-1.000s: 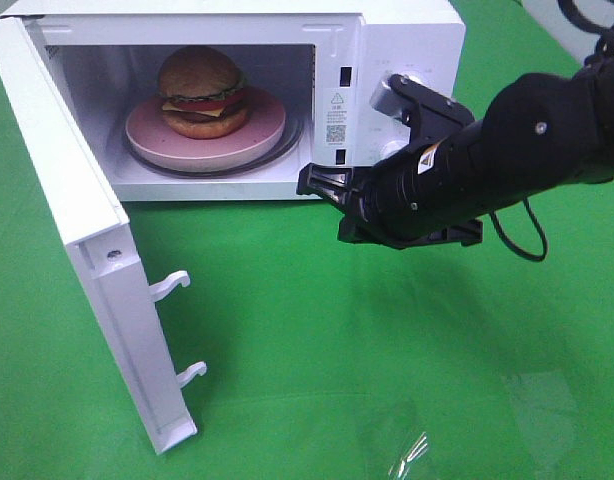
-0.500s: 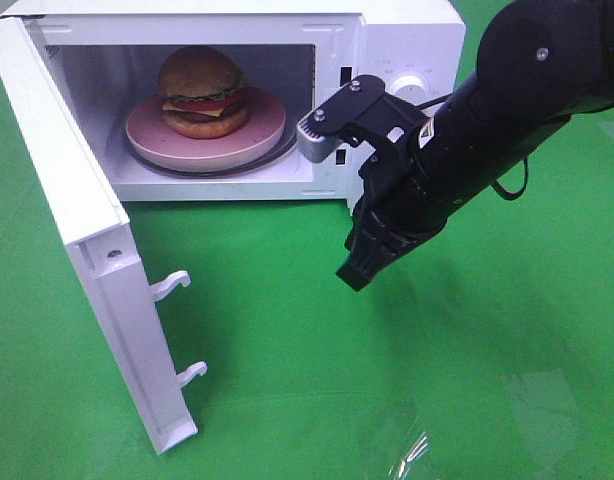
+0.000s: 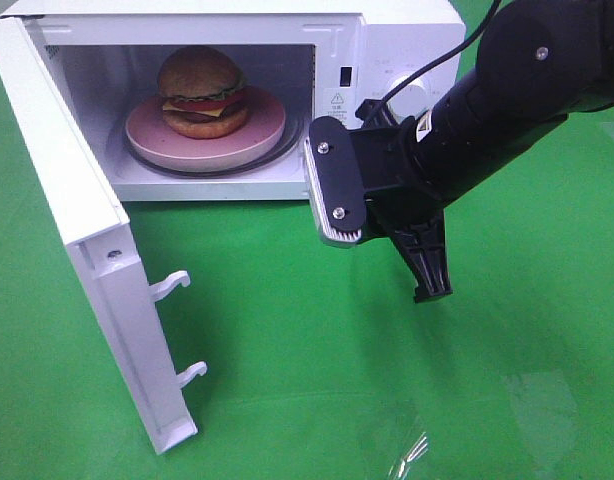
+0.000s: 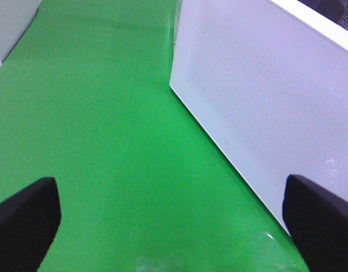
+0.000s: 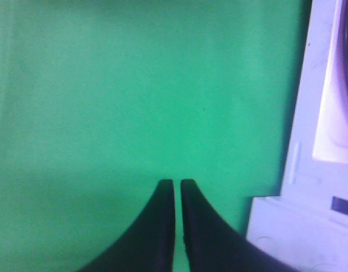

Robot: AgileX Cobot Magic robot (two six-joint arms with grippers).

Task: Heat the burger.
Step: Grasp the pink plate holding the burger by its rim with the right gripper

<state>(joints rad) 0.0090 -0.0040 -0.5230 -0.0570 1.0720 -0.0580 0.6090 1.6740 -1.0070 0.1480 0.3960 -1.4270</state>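
Nearest to the high camera, the green bench (image 3: 317, 400) lies bare in front, with a small piece of clear film (image 3: 412, 455) on it near the front edge. The microwave door (image 3: 77, 240) stands swung wide open on the left side, its two white latch hooks pointing out over the bench.

A little further, the right gripper (image 3: 432, 290) hangs above the bench just in front of the microwave's control panel, apart from it. In the right wrist view its fingers (image 5: 162, 226) point at the green cloth and stand almost pressed together, with only a thin slit between them and nothing in it.

The left gripper (image 4: 174, 221) has its fingers (image 4: 26, 221) spread wide and empty, beside the outer face of the open door.

Furthest, inside the microwave (image 3: 387, 30), the burger (image 3: 200, 92) sits upright on a pink plate (image 3: 257, 135); the plate seems to rest on the turntable, though the shadow makes this hard to see.
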